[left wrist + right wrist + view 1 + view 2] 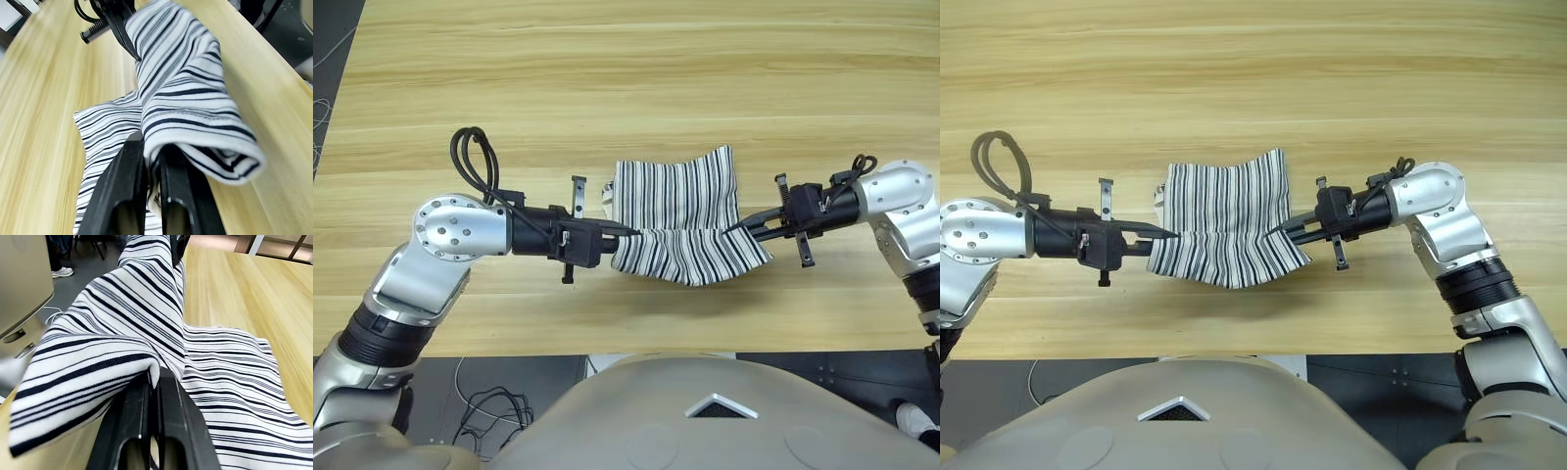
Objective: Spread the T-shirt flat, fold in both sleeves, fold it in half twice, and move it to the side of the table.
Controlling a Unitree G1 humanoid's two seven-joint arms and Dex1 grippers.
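Table [607, 78]: light wood; the work sits near its front edge, in front of us.
T-shirt [677, 196]: striped, already gathered into a compact panel. Its far part lies on the wood. Its near edge hangs between the two pincers and sags in the middle, apparently lifted off the table.
Long axis: we read the held edge as running left to right across us, from one pincer to the other.
Left gripper [628, 233]: clenched on the left end of that near edge; the wrist view shows cloth pinched between the fingers.
Right gripper [740, 228]: likewise clamped on the right end, cloth draped over its fingers.
Key relation: the resting cloth lies beyond both pincers, away from us, so a fold in half likely means carrying the held edge forward over it. Each arm is at its own end; neither is nearer.
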